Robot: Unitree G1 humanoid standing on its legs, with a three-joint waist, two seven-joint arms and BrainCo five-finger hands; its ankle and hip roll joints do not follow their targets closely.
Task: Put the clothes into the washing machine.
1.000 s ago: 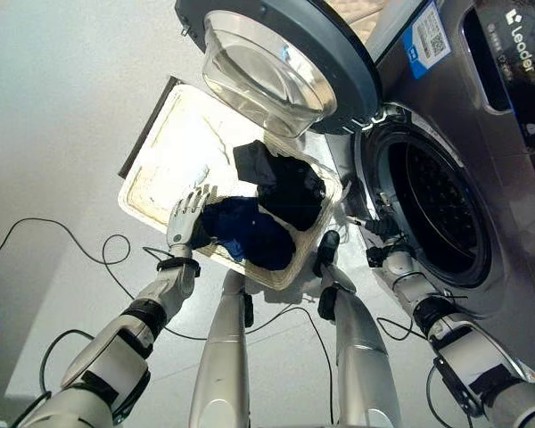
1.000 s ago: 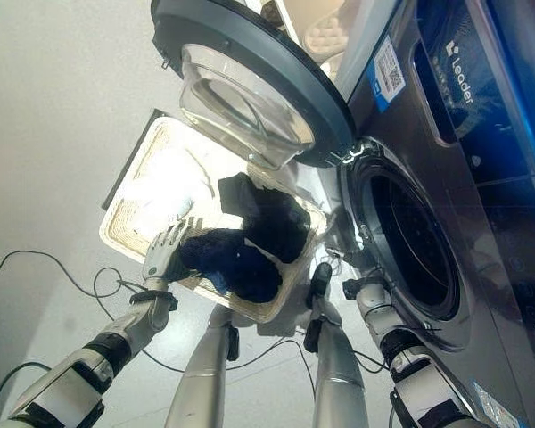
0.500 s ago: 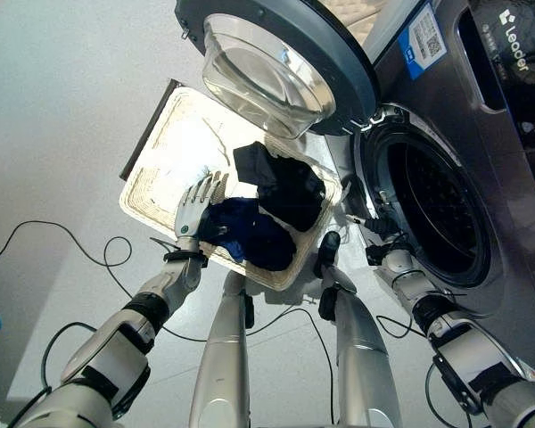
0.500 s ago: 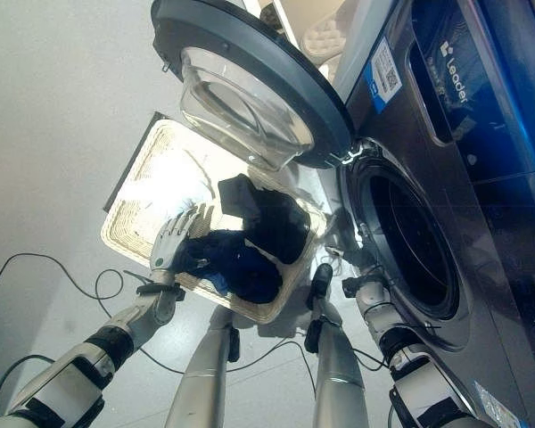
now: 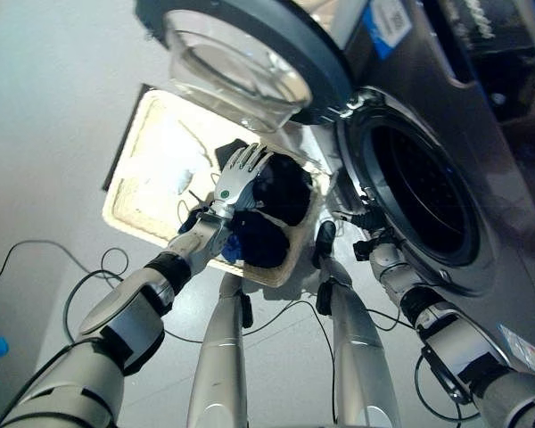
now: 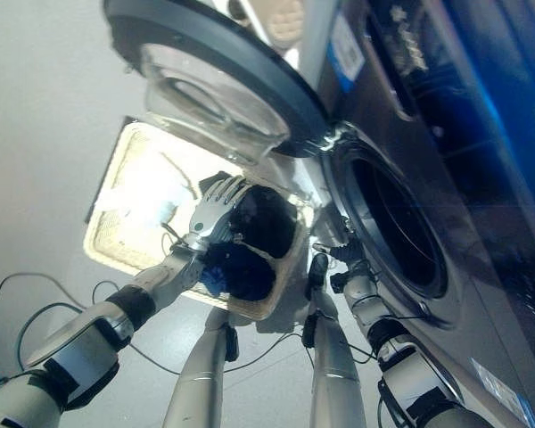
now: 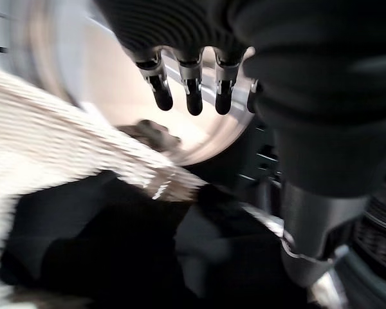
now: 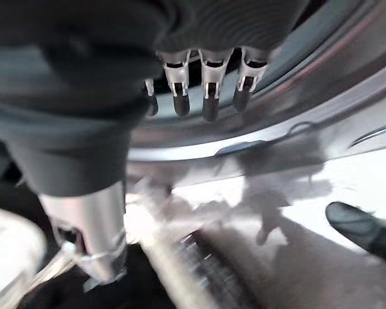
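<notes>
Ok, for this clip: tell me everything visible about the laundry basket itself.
The laundry basket is a pale, woven-looking rectangular tray with a dark edge along its far side. It sits on the floor beside the washing machine, partly under the open door. Its far half looks bare and brightly lit; the dark clothes, black and navy, are heaped at the end nearest the drum. The left hand, fingers spread, hovers over that heap.
</notes>
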